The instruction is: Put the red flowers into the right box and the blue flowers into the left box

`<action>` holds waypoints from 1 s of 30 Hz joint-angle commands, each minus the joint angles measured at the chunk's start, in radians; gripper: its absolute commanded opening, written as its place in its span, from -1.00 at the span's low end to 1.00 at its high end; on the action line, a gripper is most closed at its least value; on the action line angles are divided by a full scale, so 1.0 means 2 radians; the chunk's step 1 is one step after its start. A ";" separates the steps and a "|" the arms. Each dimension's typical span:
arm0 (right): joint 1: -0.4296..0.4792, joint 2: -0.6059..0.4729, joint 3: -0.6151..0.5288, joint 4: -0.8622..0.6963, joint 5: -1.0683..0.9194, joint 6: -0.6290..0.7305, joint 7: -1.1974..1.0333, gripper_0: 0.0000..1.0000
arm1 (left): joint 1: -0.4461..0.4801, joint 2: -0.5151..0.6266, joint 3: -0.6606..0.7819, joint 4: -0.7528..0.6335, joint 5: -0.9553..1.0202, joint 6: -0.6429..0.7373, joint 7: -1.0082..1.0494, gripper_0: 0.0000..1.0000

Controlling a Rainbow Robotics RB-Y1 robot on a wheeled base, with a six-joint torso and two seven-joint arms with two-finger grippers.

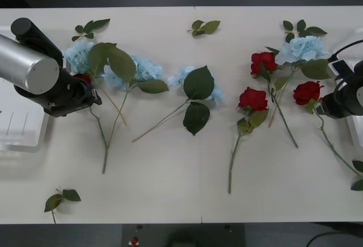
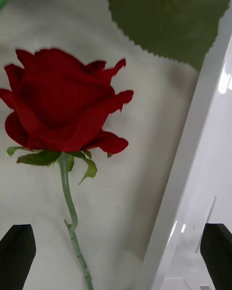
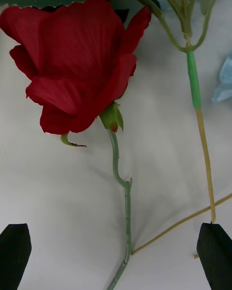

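Our left hand (image 3: 116, 256) hovers spread wide over a red rose (image 3: 79, 63) tangled under blue flowers (image 1: 133, 68); closing could snag their yellow stem (image 3: 205, 164). Our right hand (image 2: 116, 256), also wide, straddles another rose (image 2: 63, 101) just beside the right box (image 2: 203, 174); a finger may strike the rim.

The matt off-white worktop (image 1: 170, 190) carries red cloth-petalled roses (image 1: 253, 98) on smooth green plastic stems and pale blue, fluffy fabric hydrangea clusters (image 1: 302, 49) with matt dark green cloth leaves. At its right edge, the shallow translucent white plastic tray (image 2: 203, 164) has a glossy, smooth rim that catches bright reflections. The left arm's cylinder (image 1: 25, 68) at the worktop's left edge looks like brushed silver metal, with matt black housing below it.
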 commanded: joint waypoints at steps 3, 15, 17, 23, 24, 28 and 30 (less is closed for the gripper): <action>-0.006 0.016 -0.006 0.031 0.009 -0.021 0.024 1.00 | -0.030 -0.010 0.003 0.044 -0.009 0.002 -0.026 1.00; -0.006 0.052 -0.002 0.071 0.031 -0.045 0.036 1.00 | -0.053 -0.032 -0.035 0.117 -0.022 -0.025 -0.043 1.00; -0.006 0.056 0.001 0.076 0.034 -0.049 0.037 1.00 | -0.054 -0.035 -0.042 0.122 -0.024 -0.031 -0.044 1.00; -0.007 0.058 0.014 0.078 0.044 -0.058 0.039 1.00 | -0.054 -0.043 -0.053 0.132 -0.031 -0.036 -0.045 1.00; -0.006 0.060 0.014 0.079 0.044 -0.058 0.039 1.00 | -0.054 -0.045 -0.053 0.134 -0.033 -0.036 -0.046 1.00; -0.006 0.065 0.014 0.084 0.046 -0.058 0.040 1.00 | -0.054 -0.051 -0.053 0.139 -0.034 -0.036 -0.046 1.00; -0.007 0.069 0.014 0.088 0.046 -0.058 0.041 0.99 | -0.054 -0.054 -0.053 0.142 -0.036 -0.036 -0.046 1.00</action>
